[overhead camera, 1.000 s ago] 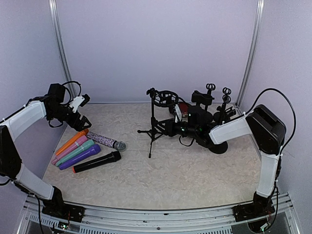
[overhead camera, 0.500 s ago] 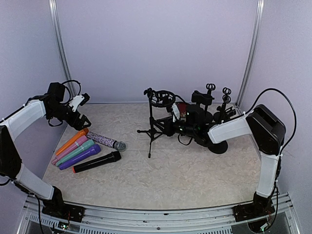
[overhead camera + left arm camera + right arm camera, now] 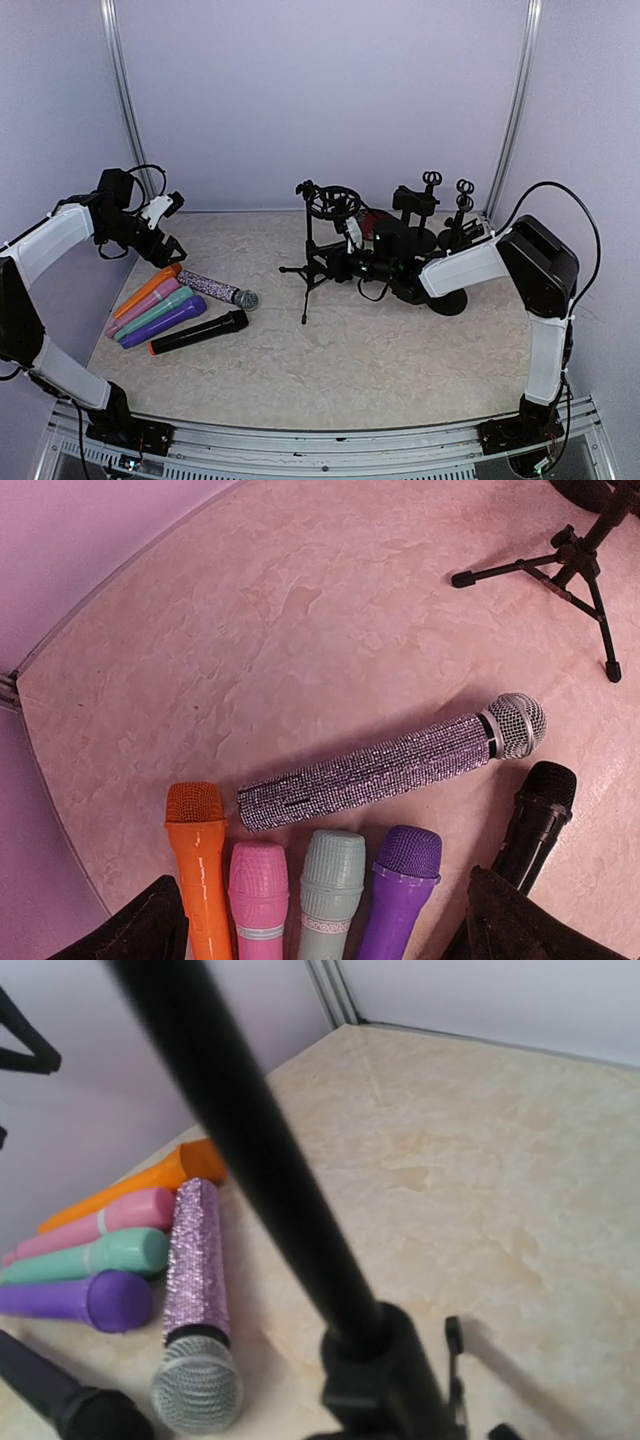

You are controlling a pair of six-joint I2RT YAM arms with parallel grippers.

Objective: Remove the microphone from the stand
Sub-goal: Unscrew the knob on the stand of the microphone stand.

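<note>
A black tripod stand (image 3: 312,262) with a ring-shaped holder (image 3: 330,203) on top stands mid-table. Its pole (image 3: 270,1180) fills the right wrist view, very close and blurred. My right gripper (image 3: 343,262) is right at that pole; its fingers are hidden, so I cannot tell whether they grip it. A red microphone (image 3: 375,221) shows behind the right wrist among other black stands, and its mounting is hidden. At the far left my left gripper (image 3: 165,238) hangs open above the loose microphones, holding nothing, with its dark fingertips (image 3: 135,930) wide apart.
Several microphones lie at the left: orange (image 3: 200,865), pink (image 3: 258,895), teal (image 3: 330,890), purple (image 3: 400,885), black (image 3: 535,815) and a glittery lilac one (image 3: 390,770). More black stands (image 3: 432,200) and a round base (image 3: 447,300) crowd the back right.
My right gripper has stayed at the tripod stand. The stand and its ring holder have shifted slightly left. The left arm has not moved.
</note>
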